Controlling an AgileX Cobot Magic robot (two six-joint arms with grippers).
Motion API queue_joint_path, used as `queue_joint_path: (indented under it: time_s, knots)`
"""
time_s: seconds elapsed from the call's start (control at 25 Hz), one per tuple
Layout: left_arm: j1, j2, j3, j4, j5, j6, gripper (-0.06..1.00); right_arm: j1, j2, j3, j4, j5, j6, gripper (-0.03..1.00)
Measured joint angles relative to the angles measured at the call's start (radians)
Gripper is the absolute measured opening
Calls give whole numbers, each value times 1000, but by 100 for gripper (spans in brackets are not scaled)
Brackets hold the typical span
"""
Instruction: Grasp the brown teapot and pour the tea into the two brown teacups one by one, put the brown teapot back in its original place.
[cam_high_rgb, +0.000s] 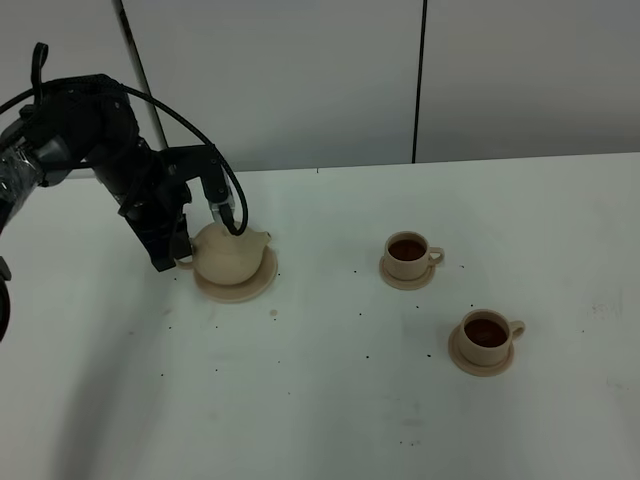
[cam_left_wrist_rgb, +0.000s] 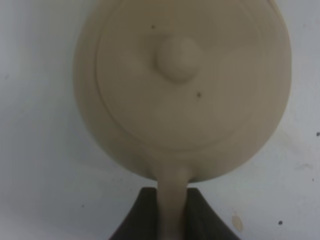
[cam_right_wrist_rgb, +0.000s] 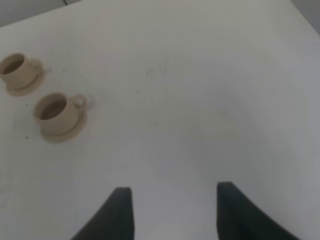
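The brown teapot (cam_high_rgb: 230, 255) sits upright on its wide saucer, the original place (cam_high_rgb: 262, 287), at the left of the table. My left gripper (cam_high_rgb: 176, 256) is shut on the teapot's loop handle (cam_left_wrist_rgb: 173, 197), with a dark finger on each side of it. In the left wrist view the lid knob (cam_left_wrist_rgb: 178, 57) faces the camera. Two brown teacups stand on small saucers to the right, one farther back (cam_high_rgb: 408, 252) and one nearer (cam_high_rgb: 487, 333), both holding dark tea. My right gripper (cam_right_wrist_rgb: 172, 212) is open over bare table, with the teacups (cam_right_wrist_rgb: 54, 109) (cam_right_wrist_rgb: 15, 70) well off to one side.
Small dark specks (cam_high_rgb: 368, 352) dot the white table (cam_high_rgb: 320, 420). A black cable (cam_high_rgb: 232, 205) loops from the left arm over the teapot. A pale wall with a dark seam (cam_high_rgb: 420, 80) rises behind the table's back edge.
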Motion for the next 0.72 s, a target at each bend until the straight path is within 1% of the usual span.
queue_joint_path:
  time_s: [0.72]
  knots:
    - [0,14,0,-5,9,0,17,0,0,0,0,0,0,38]
